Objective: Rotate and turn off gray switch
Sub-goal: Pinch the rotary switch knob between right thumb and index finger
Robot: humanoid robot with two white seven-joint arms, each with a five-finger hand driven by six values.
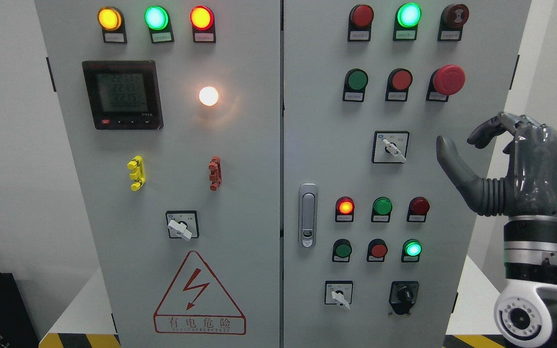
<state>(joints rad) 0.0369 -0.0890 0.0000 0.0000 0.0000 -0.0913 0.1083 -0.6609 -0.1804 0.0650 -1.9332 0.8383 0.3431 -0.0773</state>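
Note:
Three gray rotary switches sit on the cabinet front. One (390, 147) is on the right door at mid height, its lever pointing down-right. A second (339, 295) is low on the right door, and a third (182, 226) is on the left door. My right hand (462, 142) hangs upright at the cabinet's right edge, to the right of the mid-height switch and a clear gap away from it. Its thumb (447, 154) is stretched left and its fingers (489, 130) arch over the top, holding nothing. The left arm does not show.
A red mushroom button (447, 79) juts out above the hand. Lit and unlit lamps and push buttons fill the right door, with a black rotary knob (404, 296) at the bottom and a door latch (308, 215) near the seam. The left door carries a meter display (122, 94).

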